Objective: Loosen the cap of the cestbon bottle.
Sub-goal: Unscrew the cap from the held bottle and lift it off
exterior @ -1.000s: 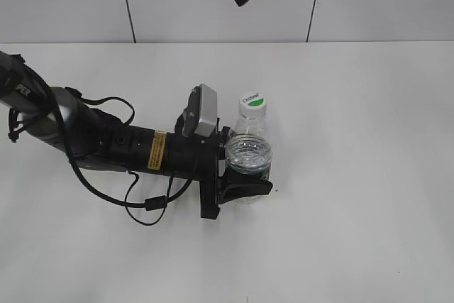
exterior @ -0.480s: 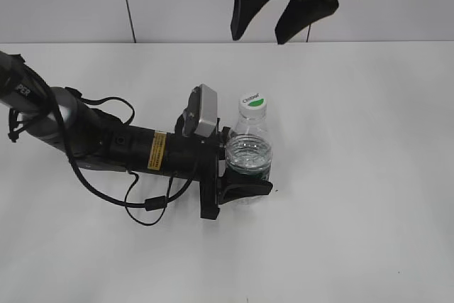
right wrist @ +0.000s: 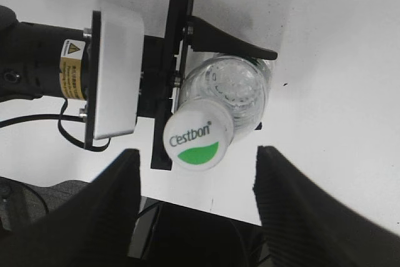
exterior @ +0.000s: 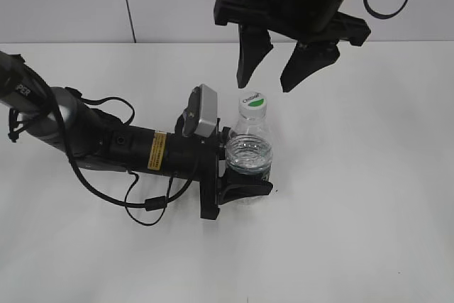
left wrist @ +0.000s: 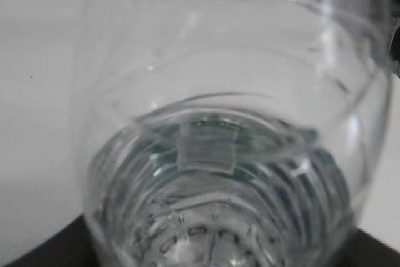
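Note:
The cestbon bottle (exterior: 250, 152) stands upright on the white table, clear, with water inside. Its white cap (exterior: 253, 103) with a green patch is on. My left gripper (exterior: 247, 167) is shut on the bottle's body from the left, one black finger (exterior: 245, 186) wrapped round the near side. In the left wrist view the bottle (left wrist: 231, 154) fills the frame. My right gripper (exterior: 265, 87) hangs open just above and behind the cap, touching nothing. In the right wrist view the cap (right wrist: 195, 139) lies between its two dark fingers (right wrist: 115, 204), nearer their tips.
The left arm (exterior: 106, 143) lies low across the table's left half with loose black cables (exterior: 145, 204) beside it. Its grey wrist camera box (exterior: 206, 110) sits close to the left of the cap. White table (exterior: 369, 175) stretches to the right and front.
My right gripper has come down from the top edge of the exterior view to just above the cap, still open. The left gripper and bottle have not moved.

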### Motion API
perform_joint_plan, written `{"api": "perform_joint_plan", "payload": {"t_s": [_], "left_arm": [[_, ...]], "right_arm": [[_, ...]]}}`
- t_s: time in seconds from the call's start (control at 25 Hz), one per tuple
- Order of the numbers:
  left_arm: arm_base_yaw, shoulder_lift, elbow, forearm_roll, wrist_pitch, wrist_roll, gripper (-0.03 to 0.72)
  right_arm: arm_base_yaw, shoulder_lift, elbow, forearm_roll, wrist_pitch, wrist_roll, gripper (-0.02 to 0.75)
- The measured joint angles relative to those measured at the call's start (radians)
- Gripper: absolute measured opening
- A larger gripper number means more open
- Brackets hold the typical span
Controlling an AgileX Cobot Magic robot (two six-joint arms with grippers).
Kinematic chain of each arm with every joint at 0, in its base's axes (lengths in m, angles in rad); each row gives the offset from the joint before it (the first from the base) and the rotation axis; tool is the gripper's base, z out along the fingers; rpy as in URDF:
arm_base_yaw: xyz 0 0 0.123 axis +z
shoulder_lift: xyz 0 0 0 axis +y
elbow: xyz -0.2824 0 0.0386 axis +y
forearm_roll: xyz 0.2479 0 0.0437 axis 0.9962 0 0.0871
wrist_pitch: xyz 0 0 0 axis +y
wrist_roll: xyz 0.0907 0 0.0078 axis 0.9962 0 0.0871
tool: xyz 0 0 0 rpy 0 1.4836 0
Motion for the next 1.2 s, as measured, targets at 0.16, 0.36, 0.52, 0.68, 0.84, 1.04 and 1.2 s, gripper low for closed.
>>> {"api": "perform_joint_plan", "payload": {"t_s": [0.16, 0.36, 0.52, 0.68, 0.84, 1.04, 1.2], "left_arm": [[0.000, 0.000, 0.000, 0.000, 0.000, 0.000, 0.405], [0.000, 0.000, 0.000, 0.000, 0.000, 0.000, 0.405], [0.000, 0.000, 0.000, 0.000, 0.000, 0.000, 0.405], [0.000, 0.000, 0.000, 0.000, 0.000, 0.000, 0.405], [0.000, 0.000, 0.000, 0.000, 0.000, 0.000, 0.405], [0.000, 0.000, 0.000, 0.000, 0.001, 0.000, 0.405], [0.000, 0.000, 0.000, 0.000, 0.001, 0.000, 0.405]], "right_arm": [[0.000, 0.000, 0.000, -0.035, 0.000, 0.034, 0.443], [0.000, 0.008, 0.000, -0.033, 0.000, 0.046, 0.443], [0.000, 0.049, 0.000, 0.008, 0.000, 0.046, 0.443], [0.000, 0.072, 0.000, 0.015, 0.000, 0.046, 0.443], [0.000, 0.072, 0.000, 0.015, 0.000, 0.046, 0.430], [0.000, 0.073, 0.000, 0.015, 0.000, 0.046, 0.367], [0.000, 0.073, 0.000, 0.016, 0.000, 0.046, 0.354]]}}
